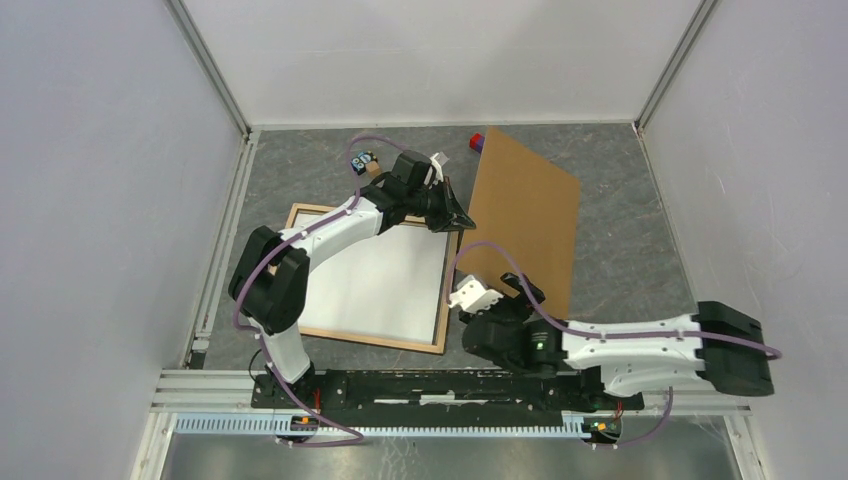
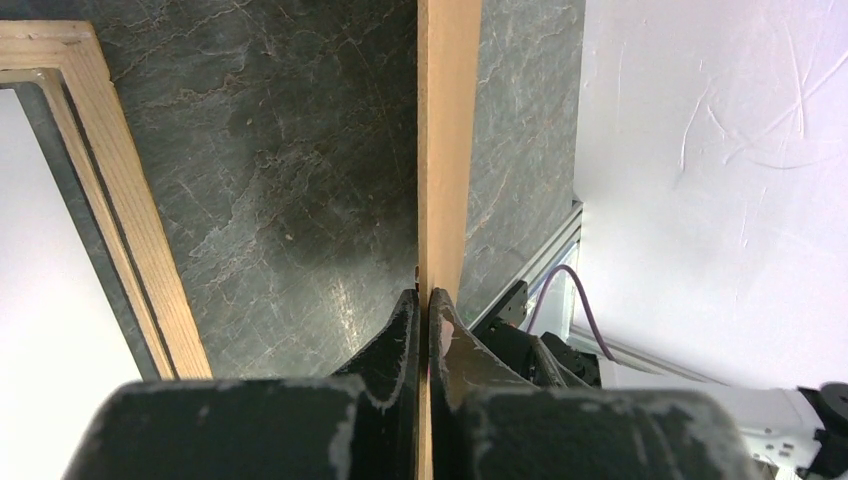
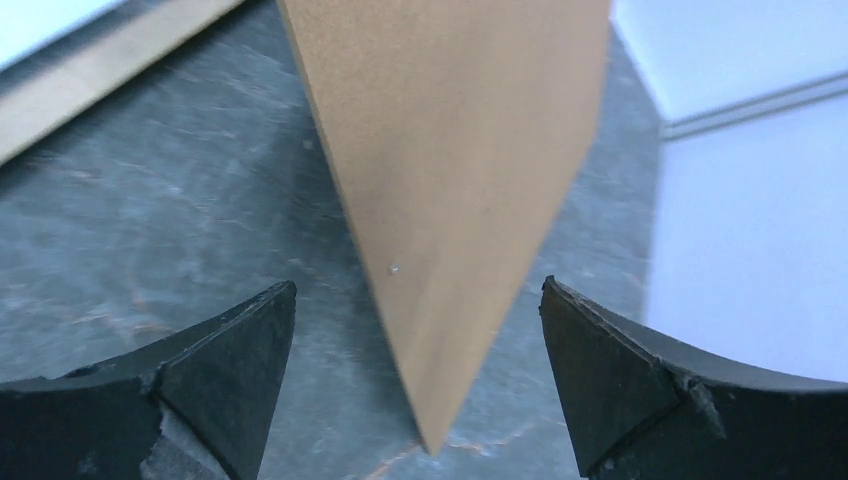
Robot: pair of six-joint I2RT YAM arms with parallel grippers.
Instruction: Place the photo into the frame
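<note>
The frame (image 1: 441,300) lies flat at mid-left, light wood side up. The photo (image 1: 380,280) lies inside it, white side up. My left gripper (image 1: 462,218) is shut on the left edge of the plain brown backing board (image 1: 525,215), just right of the frame's far right corner. In the left wrist view the gripper (image 2: 428,300) pinches the board (image 2: 448,150) edge-on, with the frame rail (image 2: 110,200) and photo (image 2: 40,300) at left. My right gripper (image 3: 418,283) is open and empty, with the board's near corner (image 3: 450,150) between its fingers, untouched.
A red and blue block (image 1: 477,141) and small cubes (image 1: 364,162) lie at the back of the grey mat. White enclosure walls stand at the left, right and back. An aluminium rail (image 1: 450,385) runs along the near edge by the arm bases.
</note>
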